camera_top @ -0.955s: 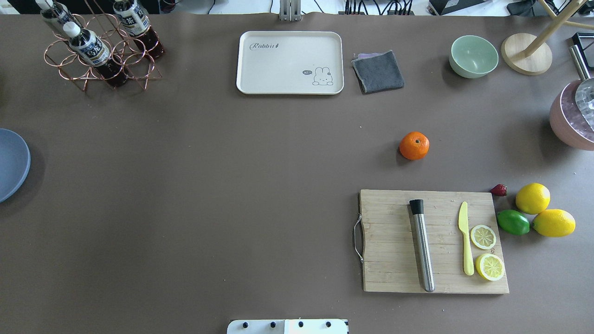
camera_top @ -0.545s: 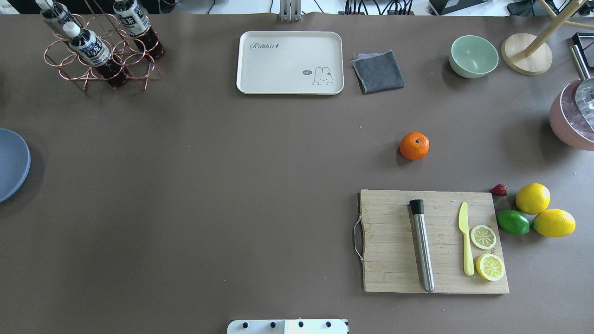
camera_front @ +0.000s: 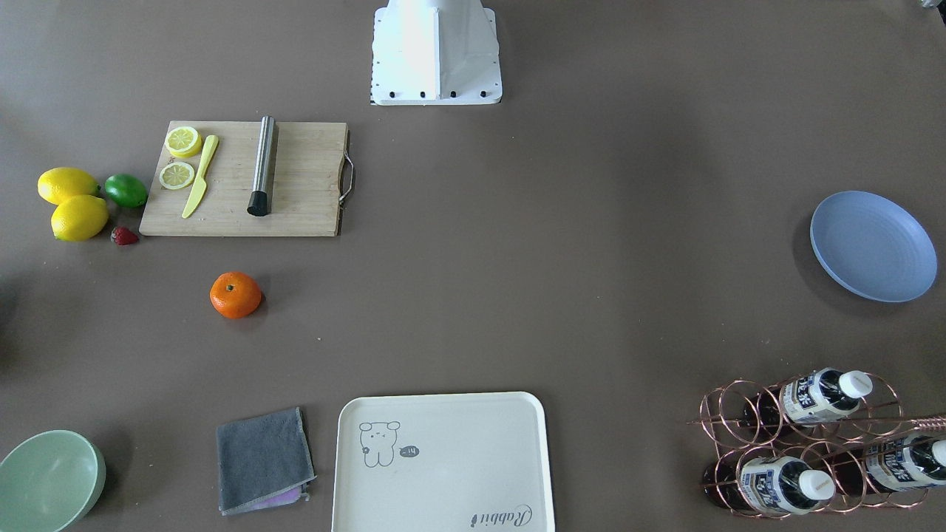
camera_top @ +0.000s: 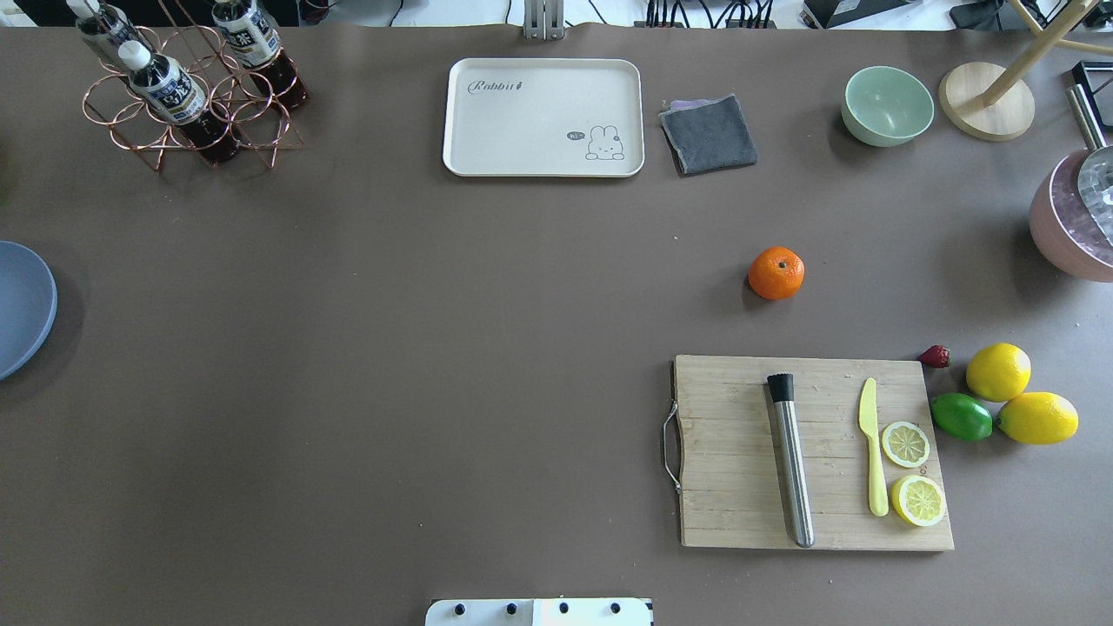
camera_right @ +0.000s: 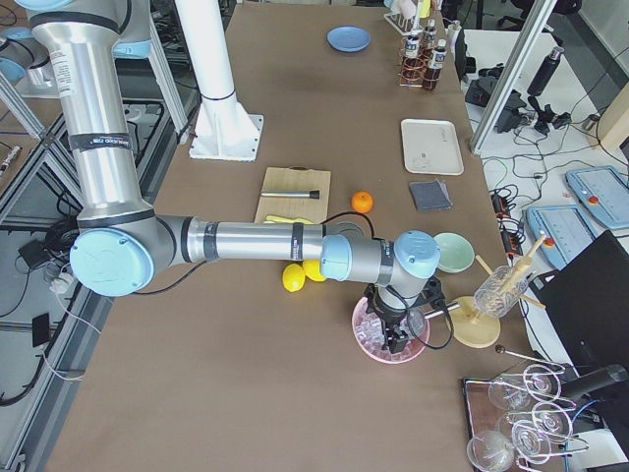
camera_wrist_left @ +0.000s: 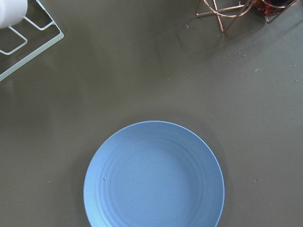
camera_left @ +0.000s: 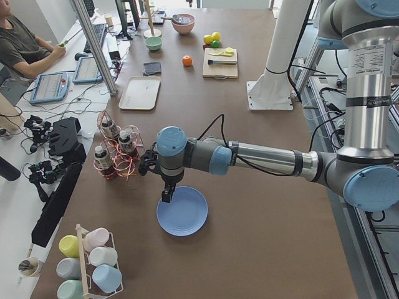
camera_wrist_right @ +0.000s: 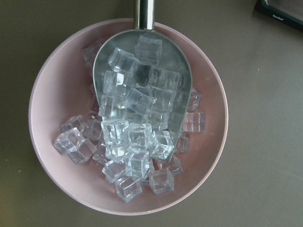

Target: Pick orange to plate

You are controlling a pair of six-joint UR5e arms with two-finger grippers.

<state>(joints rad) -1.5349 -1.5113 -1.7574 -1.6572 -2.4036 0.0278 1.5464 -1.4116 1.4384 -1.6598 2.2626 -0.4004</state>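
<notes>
The orange [camera_top: 776,273] lies alone on the brown table, beyond the cutting board; it also shows in the front view as the orange [camera_front: 236,295]. The light-blue plate [camera_front: 873,246] sits empty at the table's far left end, cut by the overhead frame as the plate [camera_top: 22,304]. My left gripper [camera_left: 167,194] hangs over the plate [camera_left: 182,210], and the left wrist view looks straight down on the plate [camera_wrist_left: 154,175]. My right gripper [camera_right: 396,339] hovers over a pink bowl [camera_right: 388,329], far from the orange [camera_right: 363,203]. Whether either gripper is open or shut, I cannot tell.
A wooden cutting board [camera_top: 813,452] carries a steel muddler, a yellow knife and lemon slices. Two lemons [camera_top: 998,371], a lime [camera_top: 962,416] and a strawberry lie beside it. The pink bowl [camera_wrist_right: 52,85] holds ice cubes and a scoop. A cream tray [camera_top: 543,116], grey cloth [camera_top: 708,133], green bowl [camera_top: 887,105] and bottle rack [camera_top: 187,87] line the far edge.
</notes>
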